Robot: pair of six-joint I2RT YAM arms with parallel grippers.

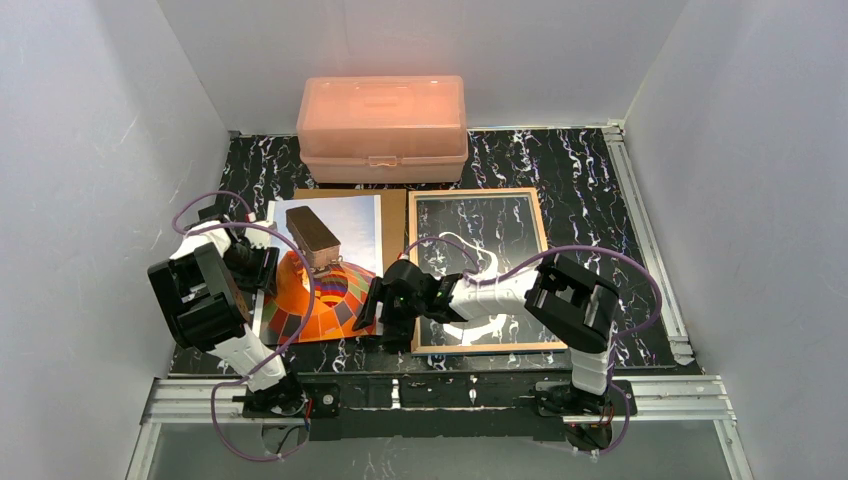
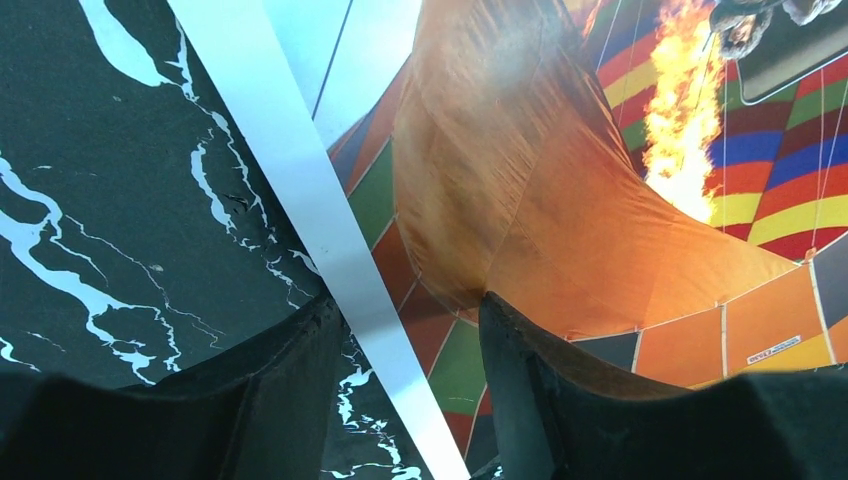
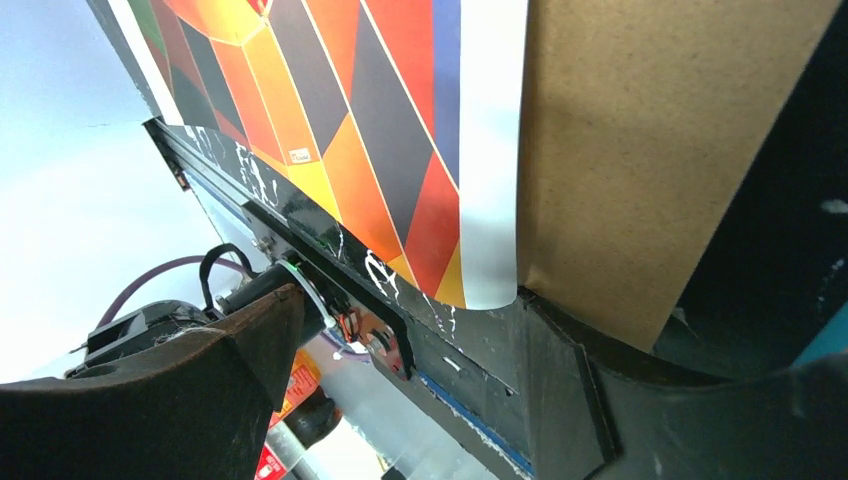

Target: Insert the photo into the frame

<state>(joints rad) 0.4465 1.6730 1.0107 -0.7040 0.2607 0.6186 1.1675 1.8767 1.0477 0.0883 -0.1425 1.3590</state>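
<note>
Two open grippers at the photo's edges, nothing lifted yet

The glossy rectangular balloon print (image 1: pixel 335 290) lies left of centre on a brown fibreboard panel (image 1: pixel 393 215), just beside the thin tan-edged rectangular frame (image 1: pixel 478 193). Our left gripper (image 2: pixel 410 310) is half spread astride the print's white border and holds nothing. Our right gripper (image 3: pixel 410 300) gapes wide and empty around the lower-right corner. We should pinch the print alone, not the panel, and raise both sides evenly.

At centre left, the photo (image 1: pixel 340 295) is showing orange, red and yellow chequers against pale blue, edged in white. The frame (image 1: pixel 505 215) right of it is showing tan edges. The table (image 1: pixel 590 200) is showing black with white veining, the upper-centre box (image 1: pixel 382 128) salmon pink.
</note>
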